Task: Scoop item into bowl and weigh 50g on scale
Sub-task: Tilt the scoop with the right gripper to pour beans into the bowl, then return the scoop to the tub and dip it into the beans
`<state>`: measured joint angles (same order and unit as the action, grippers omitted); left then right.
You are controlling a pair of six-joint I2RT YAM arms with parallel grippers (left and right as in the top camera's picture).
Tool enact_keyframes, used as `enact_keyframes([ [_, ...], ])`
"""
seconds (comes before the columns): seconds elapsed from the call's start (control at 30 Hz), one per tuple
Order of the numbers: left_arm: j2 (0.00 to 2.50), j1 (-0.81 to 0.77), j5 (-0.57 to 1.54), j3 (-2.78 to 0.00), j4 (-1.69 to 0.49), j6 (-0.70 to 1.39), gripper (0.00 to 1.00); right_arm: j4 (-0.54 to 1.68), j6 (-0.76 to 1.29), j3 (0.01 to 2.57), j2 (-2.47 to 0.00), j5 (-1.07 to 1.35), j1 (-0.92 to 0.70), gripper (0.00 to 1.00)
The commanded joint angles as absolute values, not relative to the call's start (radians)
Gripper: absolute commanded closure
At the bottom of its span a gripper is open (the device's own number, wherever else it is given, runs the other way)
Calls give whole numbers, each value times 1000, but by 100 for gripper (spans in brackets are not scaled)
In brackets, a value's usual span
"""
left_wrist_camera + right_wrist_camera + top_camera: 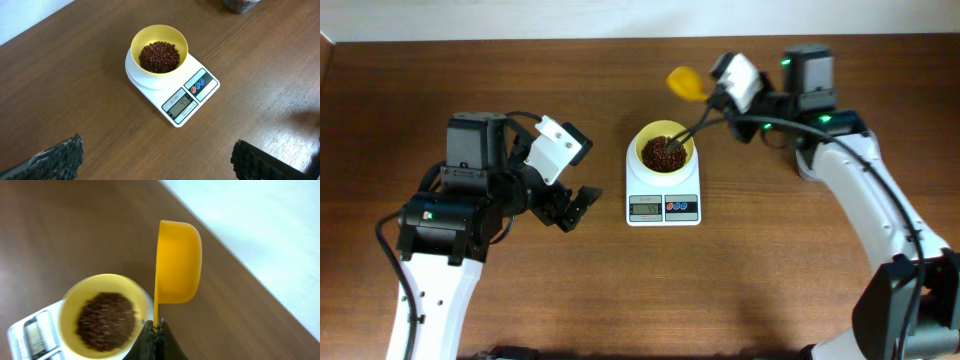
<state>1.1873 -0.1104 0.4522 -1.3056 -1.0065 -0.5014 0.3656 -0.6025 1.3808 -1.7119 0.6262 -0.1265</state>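
Note:
The pale yellow bowl (pixel 666 149) stands on the white scale (pixel 663 202) and holds a heap of red-brown beans (pixel 663 153). In the left wrist view the bowl (pixel 160 49), beans (pixel 159 55) and scale (pixel 192 97) show clearly; the display reads about 45. My right gripper (pixel 156 326) is shut on the handle of a yellow scoop (pixel 176 262), held tilted on its side above the table just behind and right of the bowl (pixel 102 316); the scoop (pixel 686 83) also shows overhead. My left gripper (pixel 572 208) is open and empty, left of the scale.
A container of dark beans (pixel 240 5) is cut off at the top edge of the left wrist view. The table's far edge meets a white wall (pixel 260 225) behind the scoop.

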Motion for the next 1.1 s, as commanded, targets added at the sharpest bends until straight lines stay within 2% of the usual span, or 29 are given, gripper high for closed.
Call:
enact_keyframes([
  [0.0,1184,-107,448,-1323,-1005,-514,1,365,-424,1419,-1680,785,-25,96],
  [0.13,1183,-107,448,-1323,-1005,-514,1,411,-365,1420,-1666,782,142,96],
  [0.23,1183,-107,448,-1323,-1005,-514,1,534,-370,1420,-1656,563,276,96],
  [0.3,1184,-107,448,-1323,-1005,-514,1,631,-453,1420,-1655,455,329,96],
  [0.43,1183,-107,448,-1323,-1005,-514,1,769,-567,1420,-1655,250,342,96],
  [0.57,1183,-107,448,-1323,-1005,-514,1,871,-573,1418,-1656,117,342,96],
  [0.7,1183,-107,448,-1323,-1005,-514,1,939,-572,1396,-1663,127,341,96],
  [0.87,1184,-107,448,-1323,-1005,-514,1,943,-569,1384,-1712,277,340,96],
  [1.07,1184,-107,448,-1323,-1005,-514,1,947,-565,1383,-1787,301,335,96],
])
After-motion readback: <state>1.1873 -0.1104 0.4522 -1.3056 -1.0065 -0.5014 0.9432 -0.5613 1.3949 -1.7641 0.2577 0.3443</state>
